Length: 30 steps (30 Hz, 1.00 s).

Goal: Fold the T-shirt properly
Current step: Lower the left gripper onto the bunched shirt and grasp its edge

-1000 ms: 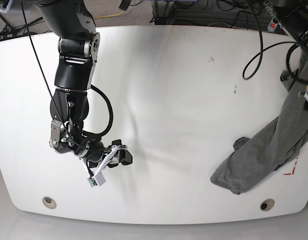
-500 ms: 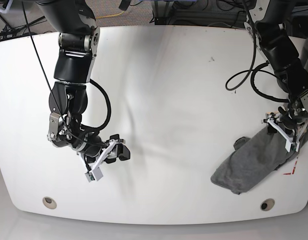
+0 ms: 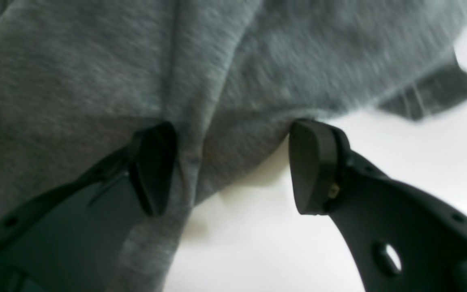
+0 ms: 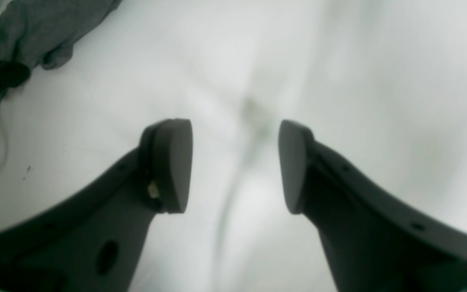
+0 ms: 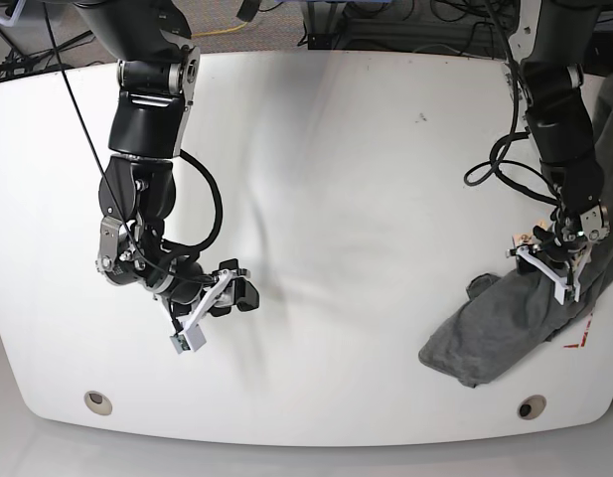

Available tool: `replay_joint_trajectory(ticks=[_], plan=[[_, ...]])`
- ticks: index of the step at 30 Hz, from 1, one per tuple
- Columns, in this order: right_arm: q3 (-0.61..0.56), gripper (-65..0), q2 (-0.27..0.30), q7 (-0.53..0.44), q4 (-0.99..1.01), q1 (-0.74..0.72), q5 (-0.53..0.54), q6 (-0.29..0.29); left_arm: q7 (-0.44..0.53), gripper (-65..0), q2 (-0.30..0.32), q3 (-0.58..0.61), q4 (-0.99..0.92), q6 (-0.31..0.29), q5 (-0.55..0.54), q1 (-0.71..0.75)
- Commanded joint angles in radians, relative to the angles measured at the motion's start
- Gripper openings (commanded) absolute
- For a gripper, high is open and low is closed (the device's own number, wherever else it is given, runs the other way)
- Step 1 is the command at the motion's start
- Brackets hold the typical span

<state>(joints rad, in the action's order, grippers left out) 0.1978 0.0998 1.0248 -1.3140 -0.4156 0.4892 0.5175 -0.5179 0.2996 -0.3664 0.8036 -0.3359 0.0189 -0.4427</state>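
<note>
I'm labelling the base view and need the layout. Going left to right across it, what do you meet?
Right end effector → bare table → T-shirt → left end effector, over the shirt's right part.

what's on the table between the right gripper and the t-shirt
Nothing: in the base view, bare white table separates the open right gripper from the T-shirt.

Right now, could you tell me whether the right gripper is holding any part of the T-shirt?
No, the right gripper hangs open over the bare white table, while the T-shirt lies far off.
</note>
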Motion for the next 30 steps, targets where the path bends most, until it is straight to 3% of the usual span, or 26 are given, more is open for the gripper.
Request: replay_joint_trajectory(ticks=[1, 2, 7, 9, 15, 18, 30], plan=[[0.002, -33.6, 0.007, -0.022, -0.02, -0.027, 0.019, 0.007, -0.014, -26.4, 0.006, 0.02, -0.029, 0.004, 0.0, -0.021], [0.002, -33.6, 0.007, -0.022, -0.02, -0.026, 0.019, 0.007, -0.014, -28.9, 0.006, 0.028, -0.033, 0.004, 0.0, -0.021], [0.004, -33.6, 0.007, -0.022, -0.02, -0.026, 0.019, 0.007, -0.012, -53.5, -0.001, 0.066, -0.031, 0.004, 0.0, -0.015], [0.015, -33.6, 0.008, -0.022, -0.02, -0.026, 0.018, 0.007, -0.015, -58.5, -0.006, 0.091, -0.031, 0.002, -0.003, -0.014], [0.102, -33.6, 0.027, -0.021, -0.02, -0.024, 0.018, 0.007, -0.034, -58.9, -0.046, 0.217, 0.168, -0.047, -0.003, 0.086], [0.107, -33.6, 0.058, -0.019, -0.02, -0.024, 0.022, 0.007, -0.071, -58.9, -0.106, 0.283, 0.322, -0.048, 0.002, 0.158], [0.108, -33.1, 0.136, 0.012, -0.02, -0.024, 0.041, 0.017, -0.11, -58.9, -0.188, 0.571, 0.643, -0.048, 0.002, 0.345]])
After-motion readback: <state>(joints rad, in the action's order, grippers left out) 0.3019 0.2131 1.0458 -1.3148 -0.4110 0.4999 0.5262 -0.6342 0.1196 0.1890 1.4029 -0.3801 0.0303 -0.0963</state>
